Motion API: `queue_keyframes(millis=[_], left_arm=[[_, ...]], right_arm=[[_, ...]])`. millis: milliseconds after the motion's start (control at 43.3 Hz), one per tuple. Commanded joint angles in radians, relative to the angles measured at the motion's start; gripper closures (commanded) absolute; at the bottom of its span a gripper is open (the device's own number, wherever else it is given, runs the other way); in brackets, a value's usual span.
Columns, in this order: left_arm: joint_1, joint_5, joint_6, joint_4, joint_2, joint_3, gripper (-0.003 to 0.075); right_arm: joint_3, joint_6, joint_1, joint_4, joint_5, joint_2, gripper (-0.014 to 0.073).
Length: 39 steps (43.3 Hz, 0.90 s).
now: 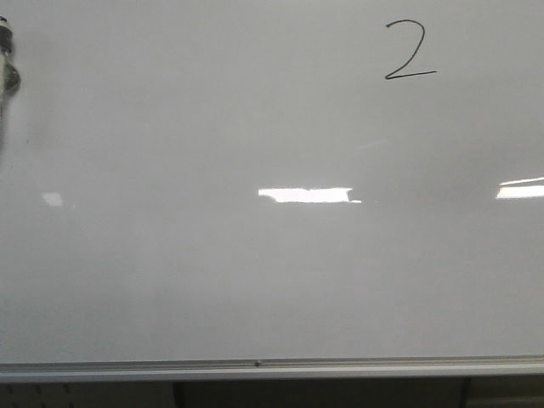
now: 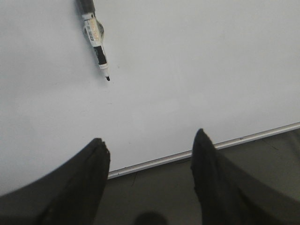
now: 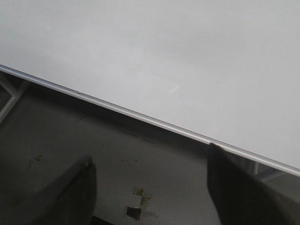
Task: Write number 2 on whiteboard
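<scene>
We see one whiteboard [image 1: 170, 280], a broad glossy white-grey sheet that fills the front view, edged along its lower side by one silver aluminium rail [image 1: 272, 369]. Three bright rectangular light reflections [image 1: 304, 195] sit across its middle band, one small at the left, one long at the centre, one cut off at the right edge.

Below the board, in the wrist views, lies a dull grey floor [image 3: 117, 164], scuffed and spotted with a few bits of debris.

We count two grippers. The left gripper [image 2: 150, 150] hangs before the board's lower part, its two dark, rounded fingers [image 2: 93, 168] spread wide with nothing between them. The right gripper [image 3: 150, 173] is lower, mostly over the floor under the rail, its two dark fingers likewise wide apart and empty.

One marker [image 2: 96, 42] shows in the left wrist view: a slim cylinder with a black and white barrel, uncapped, its black tip at or very near the board. Whether anything holds it we cannot tell.

One number 2 [image 1: 408, 53] stands in the board's upper right, thin black line, curved top, flat base stroke.
</scene>
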<state>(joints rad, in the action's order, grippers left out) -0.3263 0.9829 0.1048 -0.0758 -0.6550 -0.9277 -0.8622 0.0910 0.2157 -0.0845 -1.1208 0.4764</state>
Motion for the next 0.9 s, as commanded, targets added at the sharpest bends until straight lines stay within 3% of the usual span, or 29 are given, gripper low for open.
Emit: queue_keyframes(millis=[0, 323, 438, 738, 877], left_arm=[[-0.008, -0.068, 0.000, 0.003, 0.000, -0.004, 0.0330], [-0.008, -0.101, 0.002, 0.003, 0.000, 0.021, 0.0332], [-0.008, -0.101, 0.002, 0.003, 0.000, 0.021, 0.0368], [-0.008, -0.103, 0.002, 0.003, 0.000, 0.021, 0.0651], [-0.008, -0.105, 0.002, 0.003, 0.000, 0.021, 0.0739]], right_arm=[[-0.011, -0.005, -0.007, 0.023, 0.090, 0.003, 0.0077], [0.008, -0.076, -0.007, 0.023, 0.146, 0.003, 0.0077], [0.008, -0.080, -0.007, 0.023, 0.145, 0.003, 0.0101], [0.013, -0.080, -0.007, 0.023, 0.145, 0.003, 0.0500], [0.014, -0.080, -0.007, 0.023, 0.142, 0.003, 0.0645]])
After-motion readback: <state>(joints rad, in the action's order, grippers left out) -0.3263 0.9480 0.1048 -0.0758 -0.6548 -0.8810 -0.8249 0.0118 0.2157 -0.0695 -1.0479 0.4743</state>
